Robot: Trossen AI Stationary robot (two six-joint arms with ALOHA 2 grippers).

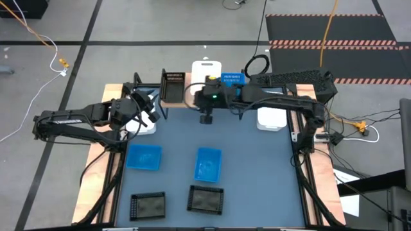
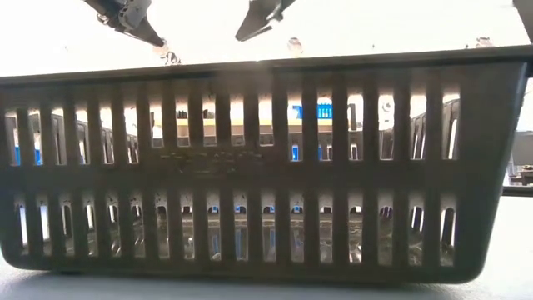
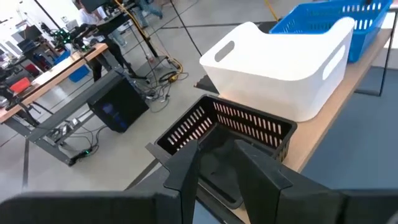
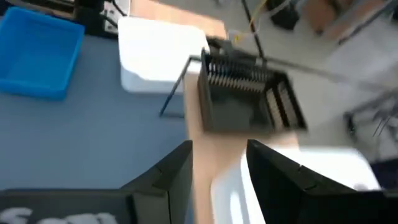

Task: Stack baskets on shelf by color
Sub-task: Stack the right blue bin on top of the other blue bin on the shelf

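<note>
On the light-wood shelf [image 1: 192, 96] we see a slatted black basket [image 1: 173, 86], a white one [image 1: 206, 69] and a blue one [image 1: 232, 79] in a row, with both the left gripper [image 3: 214, 163] and the right gripper [image 4: 219, 163] spread empty.

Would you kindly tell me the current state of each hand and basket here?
Left hand: open, empty, beside shelf black basket.
Right hand: open, empty.
Shelf black basket: upright, unstacked.
Shelf white basket: upright, unstacked.
Shelf blue basket: upright, unstacked.
Table white baskets, table blue baskets, table black baskets: upright, unstacked.
</note>
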